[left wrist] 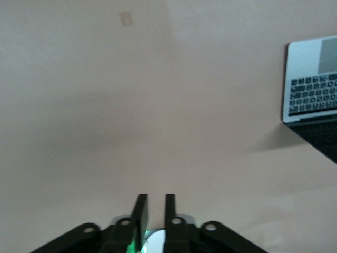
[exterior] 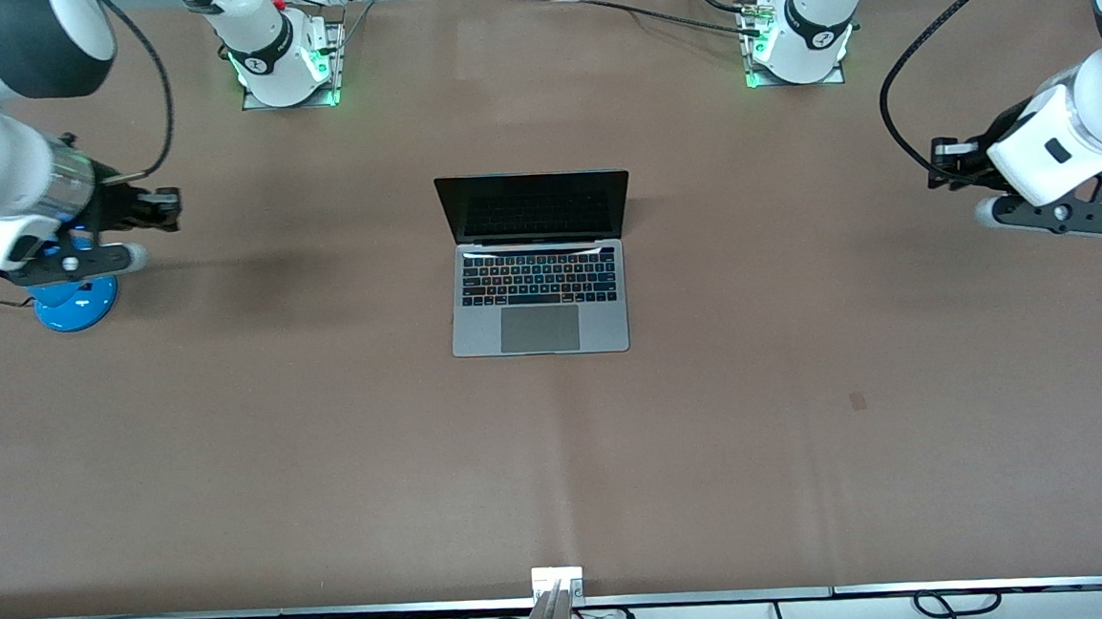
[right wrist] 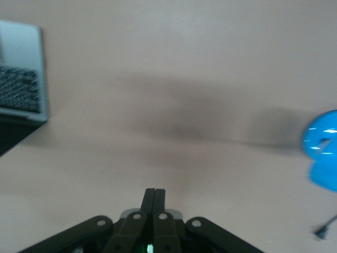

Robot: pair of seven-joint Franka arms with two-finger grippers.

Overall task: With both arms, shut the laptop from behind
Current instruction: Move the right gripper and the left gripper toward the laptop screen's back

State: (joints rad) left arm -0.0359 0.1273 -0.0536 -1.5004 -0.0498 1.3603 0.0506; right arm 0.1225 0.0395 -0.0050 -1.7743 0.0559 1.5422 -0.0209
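The silver-grey laptop [exterior: 538, 291] stands open in the middle of the brown table, its black screen upright and facing the front camera. It also shows at the edge of the left wrist view [left wrist: 310, 87] and of the right wrist view [right wrist: 21, 74]. My left gripper [exterior: 942, 163] hangs in the air over bare table toward the left arm's end, well apart from the laptop; its fingers [left wrist: 141, 208] stand a little apart and hold nothing. My right gripper [exterior: 167, 207] hangs over the right arm's end, equally far from the laptop, fingers [right wrist: 149, 199] pressed together and empty.
A blue round object [exterior: 75, 305] sits on the table under the right arm's wrist and shows in the right wrist view [right wrist: 322, 155]. A small tape mark [exterior: 858, 402] lies toward the left arm's end. Cables run along the table's front edge.
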